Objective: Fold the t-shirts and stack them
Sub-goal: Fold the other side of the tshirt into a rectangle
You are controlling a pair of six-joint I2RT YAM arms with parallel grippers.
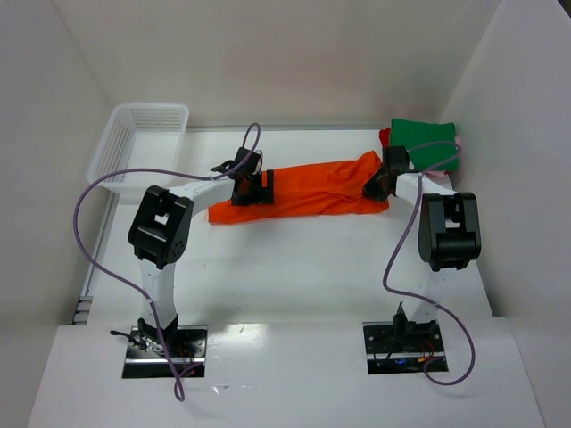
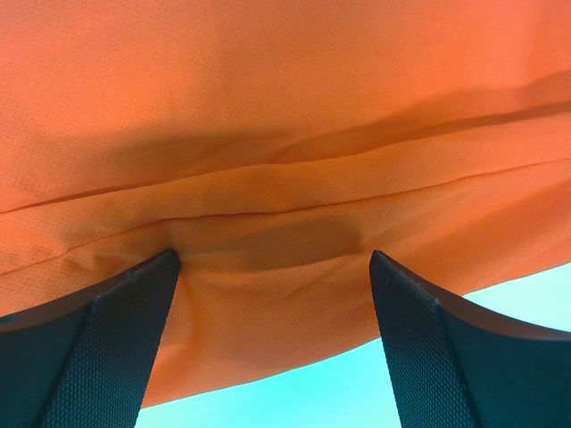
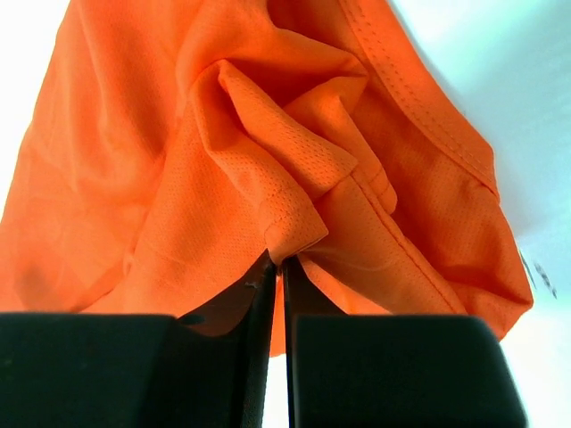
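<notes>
Centrally, one orange t-shirt (image 1: 312,189) spread along table (image 1: 294,276). At left end, left gripper (image 2: 272,259) gaping wide over cloth; at right end, right gripper (image 3: 278,260) pinched tight on a fold. Far right: one folded green t-shirt (image 1: 428,138), one red t-shirt (image 1: 384,136) peeking beside it. Far left: one white basket (image 1: 143,134).

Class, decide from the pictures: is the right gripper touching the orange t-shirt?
Touching. In the right wrist view, the right gripper has its jaws pinched on a fold of the orange t-shirt.
</notes>
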